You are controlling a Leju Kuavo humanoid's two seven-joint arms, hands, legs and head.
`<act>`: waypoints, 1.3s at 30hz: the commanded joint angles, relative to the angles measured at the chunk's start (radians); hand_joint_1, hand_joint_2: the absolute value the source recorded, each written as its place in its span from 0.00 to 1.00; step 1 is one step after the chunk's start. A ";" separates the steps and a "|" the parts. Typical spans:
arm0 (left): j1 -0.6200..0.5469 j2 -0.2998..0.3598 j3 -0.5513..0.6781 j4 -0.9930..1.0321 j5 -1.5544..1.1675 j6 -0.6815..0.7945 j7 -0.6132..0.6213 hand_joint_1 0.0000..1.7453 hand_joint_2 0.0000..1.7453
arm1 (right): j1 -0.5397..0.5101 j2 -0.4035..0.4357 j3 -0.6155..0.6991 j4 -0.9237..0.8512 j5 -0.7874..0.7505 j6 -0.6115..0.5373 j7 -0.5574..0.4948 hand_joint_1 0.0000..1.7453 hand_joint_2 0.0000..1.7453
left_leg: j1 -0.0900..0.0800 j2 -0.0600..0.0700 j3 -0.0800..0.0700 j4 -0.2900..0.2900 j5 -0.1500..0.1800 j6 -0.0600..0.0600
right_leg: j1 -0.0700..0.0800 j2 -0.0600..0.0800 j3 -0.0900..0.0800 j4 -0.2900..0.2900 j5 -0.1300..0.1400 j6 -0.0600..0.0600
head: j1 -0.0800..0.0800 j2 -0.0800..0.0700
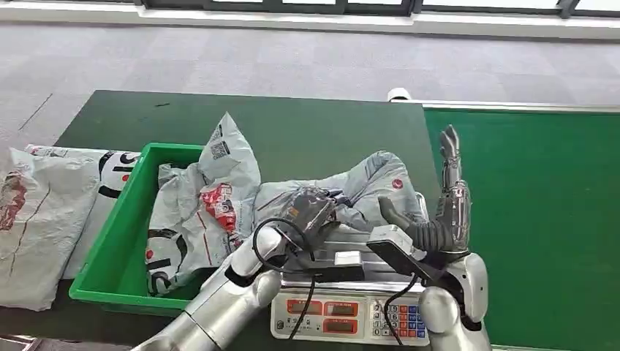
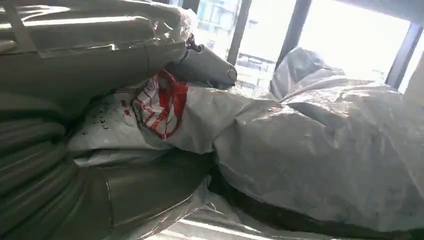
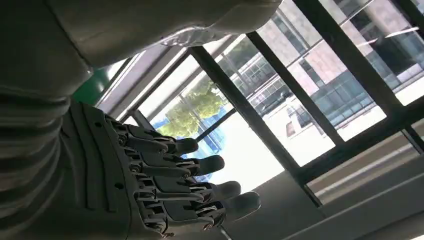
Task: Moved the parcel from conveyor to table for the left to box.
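Left hand (image 1: 311, 208) grips with fingers curled; right hand (image 1: 451, 191) raised, fingers apart.

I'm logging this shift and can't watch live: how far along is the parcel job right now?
Done: the grey parcel is off the green conveyor and lies on the scale by the green box. In hand: the left hand grips the parcel. The right hand is raised, fingers apart, holding nothing. Left: getting the parcel into the box, which already holds other bags.

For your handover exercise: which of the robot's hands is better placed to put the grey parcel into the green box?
Left, probably: the left hand grips the grey parcel beside the green box; the right hand is raised, holding nothing.
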 commanded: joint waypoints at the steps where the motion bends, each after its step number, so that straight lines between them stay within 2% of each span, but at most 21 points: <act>1: 0.039 0.030 0.090 -0.120 -0.031 0.096 0.003 1.00 1.00 | -0.023 0.009 -0.005 0.037 0.003 0.000 0.002 0.00 1.00 | 0.001 0.004 0.002 -0.003 0.001 -0.002 | 0.001 0.003 0.001 -0.003 0.002 -0.001 | 0.000 0.000; 6: 0.135 0.029 0.158 -0.362 -0.029 0.233 0.029 1.00 1.00 | 0.022 0.008 -0.013 -0.010 0.007 -0.021 0.009 0.00 1.00 | 0.001 0.003 0.000 -0.001 0.000 -0.001 | 0.000 0.002 -0.001 0.000 0.000 -0.001 | 0.000 0.000; 9: 0.162 0.031 0.210 -0.461 0.062 0.401 0.003 1.00 1.00 | 0.046 -0.001 -0.010 -0.023 0.008 -0.042 0.010 0.00 1.00 | 0.001 0.003 0.002 -0.002 0.000 -0.002 | 0.001 0.001 0.000 -0.002 0.000 -0.001 | 0.000 0.000; 10: 0.174 0.015 0.267 -0.509 0.022 0.404 -0.022 1.00 1.00 | 0.048 -0.003 -0.007 -0.021 0.005 -0.049 0.010 0.00 1.00 | 0.001 0.003 0.001 -0.002 0.000 -0.001 | 0.001 0.002 0.000 -0.001 0.000 -0.001 | 0.000 0.000; 11: 0.197 -0.051 0.389 -0.558 -0.016 0.404 -0.096 1.00 1.00 | 0.051 -0.006 -0.004 -0.018 0.001 -0.057 0.009 0.00 1.00 | 0.001 0.003 0.000 0.000 -0.001 -0.001 | 0.001 0.003 -0.001 0.000 0.000 -0.001 | 0.000 0.000; 13: 0.207 -0.133 0.532 -0.580 -0.035 0.404 -0.193 1.00 1.00 | 0.057 -0.007 0.002 -0.019 -0.001 -0.071 0.010 0.00 1.00 | 0.001 0.004 -0.001 0.000 -0.001 -0.001 | 0.001 0.003 -0.002 0.000 0.001 -0.001 | 0.000 0.000; 15: 0.195 -0.144 0.594 -0.594 -0.045 0.404 -0.189 1.00 1.00 | 0.064 -0.008 0.009 -0.026 0.001 -0.073 0.012 0.00 1.00 | 0.002 0.004 -0.001 0.000 0.000 -0.001 | 0.002 0.003 -0.002 -0.001 0.001 -0.001 | 0.000 0.000; 29: 0.195 -0.144 0.594 -0.594 -0.045 0.404 -0.189 1.00 1.00 | 0.064 -0.008 0.009 -0.026 0.001 -0.073 0.012 0.00 1.00 | 0.001 0.002 0.003 -0.005 0.002 -0.002 | 0.002 0.000 0.003 -0.005 0.002 -0.001 | 0.000 0.000; 39: 0.194 -0.144 0.604 -0.610 -0.055 0.404 -0.169 1.00 1.00 | 0.064 -0.007 0.013 -0.028 0.002 -0.071 0.013 0.00 1.00 | 0.001 0.001 0.000 -0.001 0.000 -0.001 | 0.001 0.000 0.000 -0.001 0.000 0.000 | 0.000 0.000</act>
